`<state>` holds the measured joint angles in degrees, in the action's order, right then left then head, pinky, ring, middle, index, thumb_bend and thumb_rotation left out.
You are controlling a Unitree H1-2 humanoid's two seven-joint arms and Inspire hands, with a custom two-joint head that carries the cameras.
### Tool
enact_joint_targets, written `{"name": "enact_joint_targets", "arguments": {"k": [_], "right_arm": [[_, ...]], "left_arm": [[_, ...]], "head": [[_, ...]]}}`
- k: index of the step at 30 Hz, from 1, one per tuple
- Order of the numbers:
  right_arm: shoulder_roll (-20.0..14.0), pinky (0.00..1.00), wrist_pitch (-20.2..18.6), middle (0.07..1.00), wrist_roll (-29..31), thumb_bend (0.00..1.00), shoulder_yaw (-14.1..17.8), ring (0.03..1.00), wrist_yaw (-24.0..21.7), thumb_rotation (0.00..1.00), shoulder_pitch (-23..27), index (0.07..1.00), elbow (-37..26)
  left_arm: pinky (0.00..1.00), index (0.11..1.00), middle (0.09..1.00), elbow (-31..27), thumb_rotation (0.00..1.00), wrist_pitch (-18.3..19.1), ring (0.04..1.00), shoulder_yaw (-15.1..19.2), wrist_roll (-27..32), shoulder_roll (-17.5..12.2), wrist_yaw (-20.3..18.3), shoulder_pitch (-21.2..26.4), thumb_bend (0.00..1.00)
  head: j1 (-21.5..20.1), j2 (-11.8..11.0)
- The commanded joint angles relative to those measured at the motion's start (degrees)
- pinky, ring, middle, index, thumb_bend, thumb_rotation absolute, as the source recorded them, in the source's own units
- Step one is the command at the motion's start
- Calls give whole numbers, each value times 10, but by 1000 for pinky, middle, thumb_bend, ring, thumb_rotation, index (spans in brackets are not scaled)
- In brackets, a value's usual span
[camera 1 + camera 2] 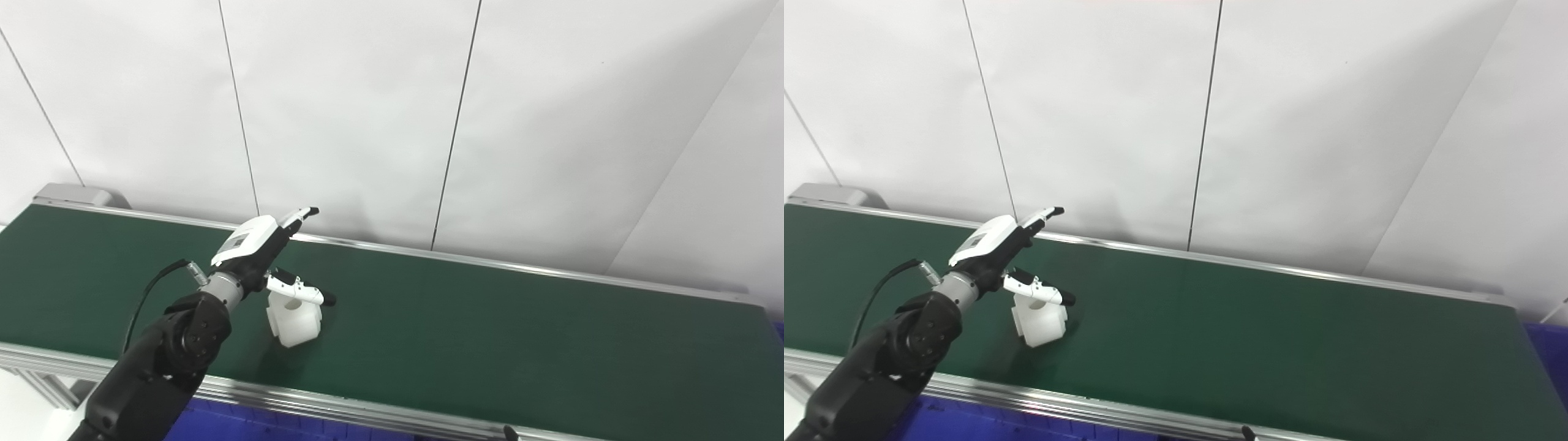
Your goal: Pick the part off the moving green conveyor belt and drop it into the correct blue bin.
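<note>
Left eye view showed my left hand [269,257] spread open, holding nothing, thumb just over the white moulded plastic part [294,321] on the dark green conveyor belt [490,331]. Closing late risked the belt carrying it past, or knocking it over.
</note>
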<state>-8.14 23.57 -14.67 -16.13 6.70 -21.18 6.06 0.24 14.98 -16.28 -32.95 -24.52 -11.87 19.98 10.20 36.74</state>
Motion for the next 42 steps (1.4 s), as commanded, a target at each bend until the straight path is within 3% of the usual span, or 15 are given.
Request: {"name": "enact_joint_targets", "arguments": {"k": [1,5,11,14,16,20,22,24,25,26,28,30,35,39,42], "right_arm": [[0,1000,33,1000,0,732,2,1000,5,900,1,1000,-20],[-2,1000,33,1000,8,718,0,1000,5,898,0,1000,-20],[-2,1000,33,999,12,713,2,1000,4,893,-3,1000,-25],[-3,1000,33,1000,16,707,1,1000,2,893,-2,1000,-26],[-5,1000,33,996,18,698,0,1000,2,883,-1,1000,-25],[-5,1000,33,1000,21,701,0,1000,-1,883,-1,1000,-25],[-5,1000,33,1000,25,696,0,1000,-2,877,0,1000,-26],[-6,1000,33,1000,28,693,-2,1000,-2,872,1,1000,-26],[-5,1000,33,1000,27,693,-1,1000,-3,872,0,1000,-27],[-5,1000,33,998,26,699,0,1000,-3,875,0,1000,-27],[-5,1000,33,993,19,703,1,1000,0,878,-1,1000,-29],[-5,1000,33,990,10,702,2,1000,5,880,-1,1000,-31],[-4,1000,33,978,6,695,3,998,5,856,-9,1000,-47],[0,995,30,983,1,725,10,990,1,850,-19,1000,-67],[-2,978,28,975,-3,751,15,979,-3,844,-27,1000,-86]], "left_arm": [[775,930,981,-4,416,20,918,-5,-18,-2,-16,25,949],[832,917,1000,11,395,43,961,-27,-34,1,-52,32,943],[835,895,1000,23,346,49,969,-29,-14,16,-87,25,986],[851,896,1000,15,343,59,972,-36,7,14,-132,21,997],[788,903,1000,8,340,69,974,-43,22,12,-165,19,999],[703,870,987,-2,215,78,897,-67,16,10,-199,19,977],[696,832,932,-7,157,75,838,-77,-8,13,-184,13,928],[678,732,802,-6,37,63,756,-64,-8,31,-143,-3,786],[677,726,794,0,29,48,751,-54,-5,41,-112,-10,777],[587,612,649,5,15,38,647,-47,-3,48,-91,-15,651],[490,525,545,15,3,22,512,-41,-8,56,-59,-21,544],[445,499,525,17,0,15,445,-38,-10,58,-45,-24,509],[455,489,522,12,0,-18,437,-27,-6,53,-13,-32,500],[431,510,517,2,0,-43,416,3,17,59,11,-47,499],[411,535,497,-18,0,-87,405,37,58,65,32,-70,497]], "head": [[1,-1],[3,1],[4,6],[3,8],[3,8],[3,9],[2,9],[1,10],[-4,14],[-5,14],[-9,14],[-15,18],[-35,33],[-51,46],[-67,62]]}}
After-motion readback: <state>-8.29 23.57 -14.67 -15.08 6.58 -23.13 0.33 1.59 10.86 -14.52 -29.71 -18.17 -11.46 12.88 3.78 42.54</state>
